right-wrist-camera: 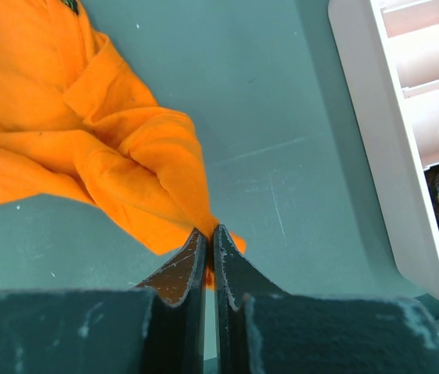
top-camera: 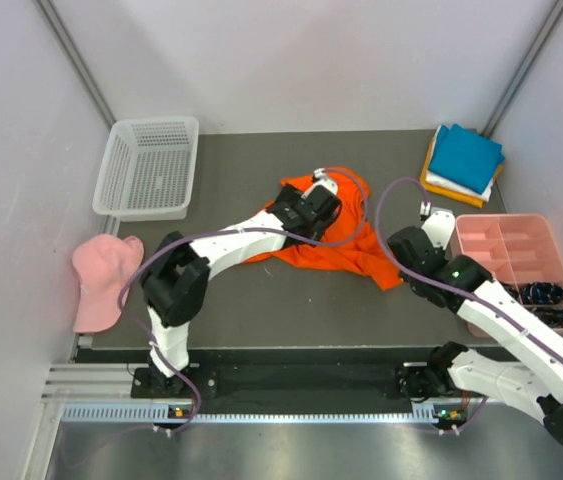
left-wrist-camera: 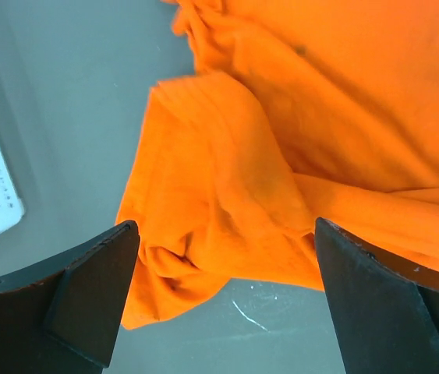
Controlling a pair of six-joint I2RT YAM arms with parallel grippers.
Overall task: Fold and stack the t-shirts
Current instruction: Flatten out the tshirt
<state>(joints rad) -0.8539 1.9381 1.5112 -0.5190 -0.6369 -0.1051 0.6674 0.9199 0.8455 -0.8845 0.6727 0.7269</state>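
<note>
Overhead view of a dark table (top-camera: 261,310) with two robot arms reaching in from the bottom edge. A bright orange t-shirt (top-camera: 336,240) lies crumpled at the centre of the frame, partly spread, with one corner trailing toward the lower right.

The left gripper (top-camera: 318,200) sits over the upper left part of the orange shirt. In the left wrist view its two dark fingers (left-wrist-camera: 86,296) stand wide apart at the bottom corners of the frame. A bunched, rolled fold of the orange t-shirt (left-wrist-camera: 227,202) lies between and beyond them, and nothing is clamped.

The right gripper (top-camera: 407,264) is at the shirt's lower right corner. In the right wrist view, the right gripper (right-wrist-camera: 210,261) has its fingers pressed together at bottom centre, nipping the very tip of the orange t-shirt (right-wrist-camera: 125,164), which fans away toward the upper left.

In the upper right of the overhead view is a neat stack of folded shirts: the teal blue t-shirt (top-camera: 467,155) on top, the white t-shirt (top-camera: 453,186) under it, and the amber yellow t-shirt (top-camera: 429,166) at the bottom, showing only as an edge.

Just below the stack, at the right edge, sits a pink divided tray (top-camera: 509,232), with dark items in its lower compartments. A white mesh basket (top-camera: 151,165) is at upper left. A pale pink cap (top-camera: 99,278) lies at the left edge.
</note>
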